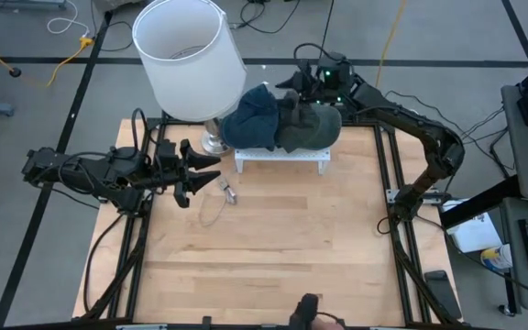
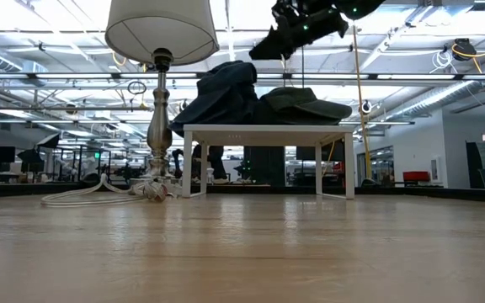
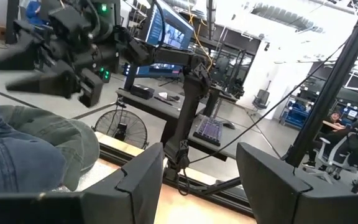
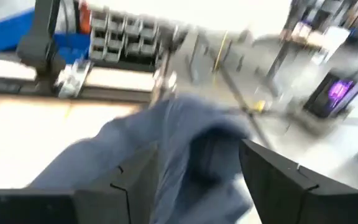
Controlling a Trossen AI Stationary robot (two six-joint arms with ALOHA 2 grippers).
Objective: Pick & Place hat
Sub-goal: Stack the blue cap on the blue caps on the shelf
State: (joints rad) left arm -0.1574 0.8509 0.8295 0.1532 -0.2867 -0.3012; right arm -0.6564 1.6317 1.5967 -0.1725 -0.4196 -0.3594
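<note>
A blue denim hat (image 1: 253, 117) and a dark green cap (image 1: 314, 128) lie side by side on top of a small white stand (image 1: 282, 158) at the table's far middle. In the low view the blue hat (image 2: 226, 93) is heaped up and the green cap (image 2: 306, 105) lies flatter. My right gripper (image 2: 259, 50) hangs open just above the hats, clear of them; in its wrist view the blue hat (image 4: 185, 143) shows beyond its parted fingers (image 4: 197, 180). My left gripper (image 1: 214, 172) is open over the table's left part, pointing toward the stand, nothing between its fingers (image 3: 201, 168).
A lamp with a white shade (image 1: 189, 55) stands by the stand's left end, its metal base (image 1: 214, 142) on the table and its cord (image 1: 214, 211) looped over the wood. The near half of the table (image 1: 273, 266) is bare wood, bordered by black frame rails.
</note>
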